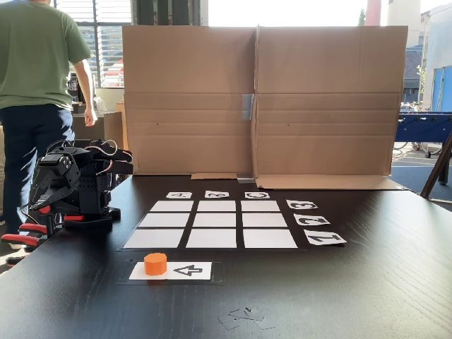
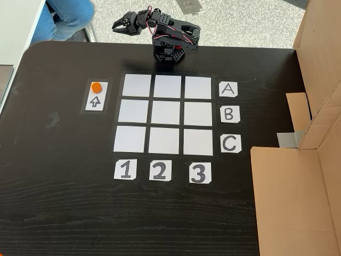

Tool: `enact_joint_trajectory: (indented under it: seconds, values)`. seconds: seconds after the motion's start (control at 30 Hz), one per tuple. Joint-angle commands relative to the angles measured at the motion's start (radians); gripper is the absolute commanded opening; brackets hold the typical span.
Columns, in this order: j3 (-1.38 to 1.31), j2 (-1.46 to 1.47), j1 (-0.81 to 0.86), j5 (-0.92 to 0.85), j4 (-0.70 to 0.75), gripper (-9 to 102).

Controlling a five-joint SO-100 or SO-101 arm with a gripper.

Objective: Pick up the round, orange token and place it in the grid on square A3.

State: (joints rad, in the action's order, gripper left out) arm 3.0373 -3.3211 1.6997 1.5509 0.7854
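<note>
Token (image 2: 96,87) sits on arrow card (image 2: 95,101) left of grid (image 2: 167,114); pincer (image 2: 119,25) folded back, spread empty.

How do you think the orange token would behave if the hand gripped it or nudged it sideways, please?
The token looks like a short, solid cylinder, so it is probably stiff and light. Standing on its flat face on the arrow card, it seems unlikely to tip. If knocked onto its curved side, it could roll.

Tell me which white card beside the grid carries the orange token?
The arrow card, lying alone to the left of the grid in the top-down fixed view. The token sits on its end, past the arrow's tip; the lettered and numbered cards are bare.
</note>
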Motion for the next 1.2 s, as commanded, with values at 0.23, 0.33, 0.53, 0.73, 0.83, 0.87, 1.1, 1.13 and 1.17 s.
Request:
enact_joint_trajectory:
  seconds: [0.23, 0.33, 0.53, 0.73, 0.83, 0.87, 1.1, 1.13, 1.17]
  values:
    - [-0.009, -0.005, 0.006, -0.008, -0.005, 0]
    - [-0.017, 0.025, -0.006, -0.015, -0.017, 2]
    - [-0.137, 0.334, -0.02, -0.023, -0.109, 16]
    - [-0.273, 0.52, -0.054, -0.023, -0.078, 19]
    - [-0.353, 0.611, -0.077, -0.023, -0.043, 20]
    - [-0.388, 0.638, -0.087, -0.023, -0.018, 21]
    - [-0.73, 0.81, -0.172, -0.028, 0.308, 24]
    - [-0.779, 0.834, -0.184, -0.028, 0.348, 24]
    - [-0.824, 0.857, -0.195, -0.028, 0.383, 25]
